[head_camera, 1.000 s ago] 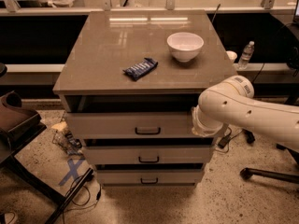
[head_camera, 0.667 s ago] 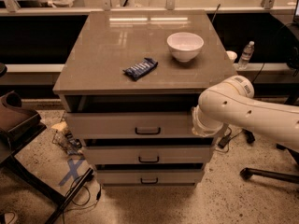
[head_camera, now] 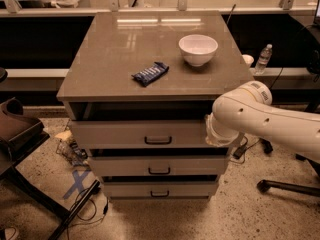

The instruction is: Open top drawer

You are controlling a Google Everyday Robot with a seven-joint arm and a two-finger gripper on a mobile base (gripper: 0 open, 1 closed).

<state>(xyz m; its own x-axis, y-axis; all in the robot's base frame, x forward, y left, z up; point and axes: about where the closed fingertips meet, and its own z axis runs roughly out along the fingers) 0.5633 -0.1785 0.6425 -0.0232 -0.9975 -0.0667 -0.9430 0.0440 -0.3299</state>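
The gripper [head_camera: 214, 132] was seen beside the top drawer [head_camera: 135, 133], under the desk's [head_camera: 110, 59] front-right corner; its state could not be told. A straight pull was advised.

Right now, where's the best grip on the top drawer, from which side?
The dark bar handle centred on the top drawer front, approached from the front: it's horizontal, the only hold there. The end effector sits at the front's right end.

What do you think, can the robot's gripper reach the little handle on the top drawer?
Probably yes. The gripper is by the right end of the top drawer front, and the handle sits at the middle of that front with nothing between them.
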